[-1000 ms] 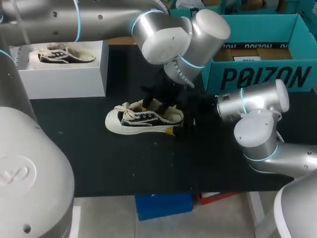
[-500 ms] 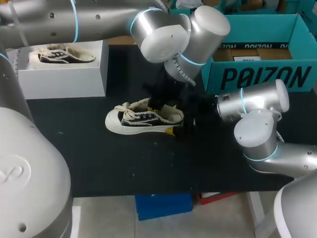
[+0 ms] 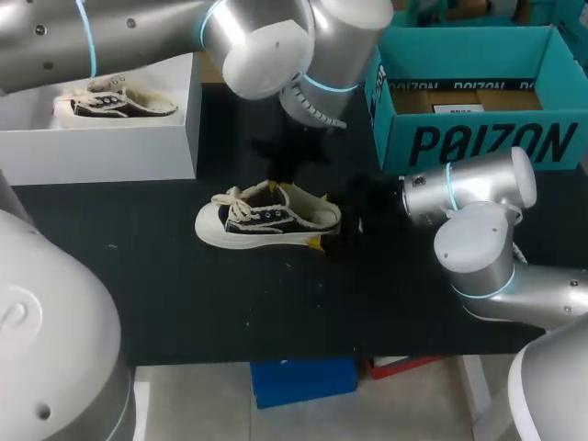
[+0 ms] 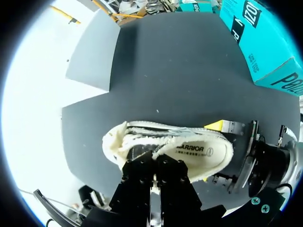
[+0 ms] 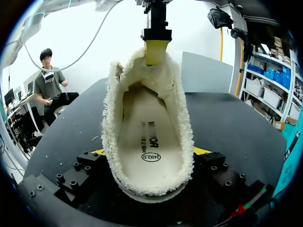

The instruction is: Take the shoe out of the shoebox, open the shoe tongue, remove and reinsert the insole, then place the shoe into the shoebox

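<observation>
A black-and-white sneaker with cream fleece lining lies on its sole on the black table, toe to the left. My left gripper hangs over its mouth, shut on the top edge of the fleece tongue. In the right wrist view its yellow tips pinch that edge. My right gripper is around the heel, a yellow-tipped finger against each side of the shoe. The printed insole lies inside the shoe. The teal shoebox stands open at the back right.
A white box with a second sneaker inside stands at the back left. Bare black table lies in front of the shoe, up to the front edge.
My left gripper has shut on the tongue and risen up and back, and the tongue now stands higher. The shoe and my right arm have stayed put.
</observation>
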Controlling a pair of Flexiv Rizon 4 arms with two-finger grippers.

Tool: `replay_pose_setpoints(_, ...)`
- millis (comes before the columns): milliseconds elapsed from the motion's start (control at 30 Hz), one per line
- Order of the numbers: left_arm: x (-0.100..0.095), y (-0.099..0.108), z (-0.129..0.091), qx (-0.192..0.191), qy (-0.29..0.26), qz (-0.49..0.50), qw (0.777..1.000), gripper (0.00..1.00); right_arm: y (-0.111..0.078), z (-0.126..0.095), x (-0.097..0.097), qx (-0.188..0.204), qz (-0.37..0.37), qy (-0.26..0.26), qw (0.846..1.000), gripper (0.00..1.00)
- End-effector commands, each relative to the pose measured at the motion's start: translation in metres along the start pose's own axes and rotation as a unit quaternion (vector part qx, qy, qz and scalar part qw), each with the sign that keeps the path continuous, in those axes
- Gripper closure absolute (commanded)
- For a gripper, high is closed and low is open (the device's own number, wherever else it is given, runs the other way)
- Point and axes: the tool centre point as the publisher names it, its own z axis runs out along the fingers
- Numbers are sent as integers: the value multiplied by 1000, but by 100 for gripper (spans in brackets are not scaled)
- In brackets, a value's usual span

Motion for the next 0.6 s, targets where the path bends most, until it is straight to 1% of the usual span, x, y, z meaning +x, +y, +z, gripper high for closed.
replay_pose_setpoints(33,-18,6,-2,10,60,-7,998,100,-2,3,-1,0,0,-1,1000,100)
replay_pose_setpoints(267,-35,6,0,29,90,-26,995,100,-2,3,-1,0,0,-1,1000,100)
replay_pose_setpoints(367,-42,5,-1,31,108,-35,993,100,-2,3,-1,0,0,-1,1000,100)
replay_pose_setpoints(600,-50,0,-4,32,139,-55,988,100,-2,3,-1,0,0,-1,1000,100)
